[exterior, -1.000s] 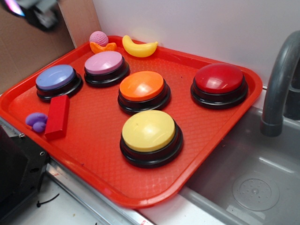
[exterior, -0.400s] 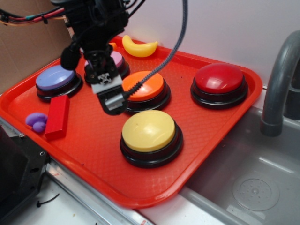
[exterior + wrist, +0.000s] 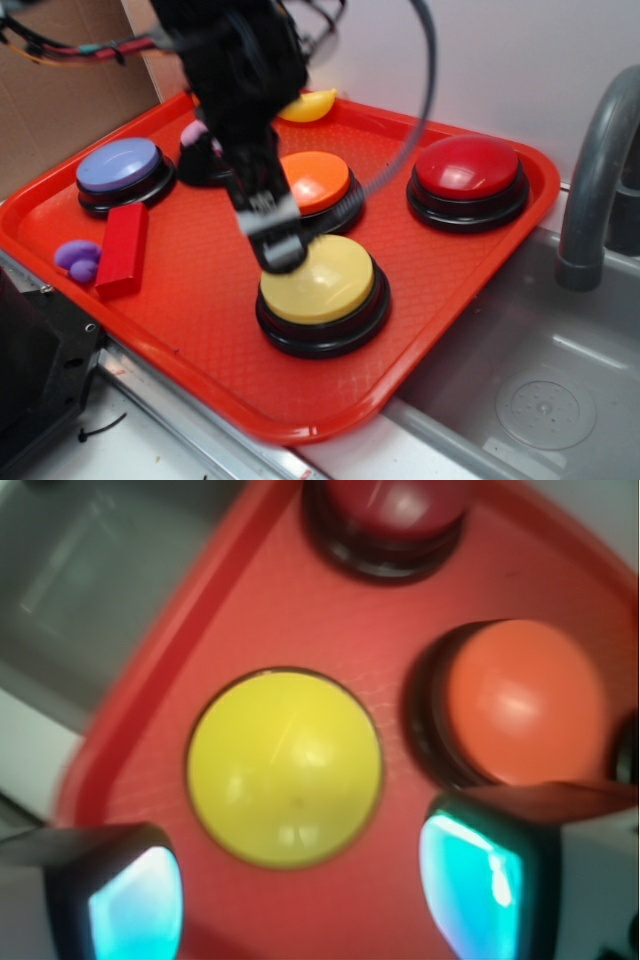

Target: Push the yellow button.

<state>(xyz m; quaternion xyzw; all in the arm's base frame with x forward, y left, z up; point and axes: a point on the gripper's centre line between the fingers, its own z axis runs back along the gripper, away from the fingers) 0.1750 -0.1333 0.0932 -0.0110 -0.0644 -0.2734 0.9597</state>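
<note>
Swinging down across the red tray, the robot arm now carries its gripper from beside the orange button to the near rim of the yellow button, blurred by motion. Seen from the wrist, the two fingers stand apart with nothing between them, and the yellow dome sits just ahead of the gap, slightly off toward one finger. The orange button lies beyond the other finger, the dark red button farther ahead. The tip does not yet touch the dome, and the dome shows no sign of being pressed. By these views the approach looks nearly complete; the downward push itself appears left to do
</note>
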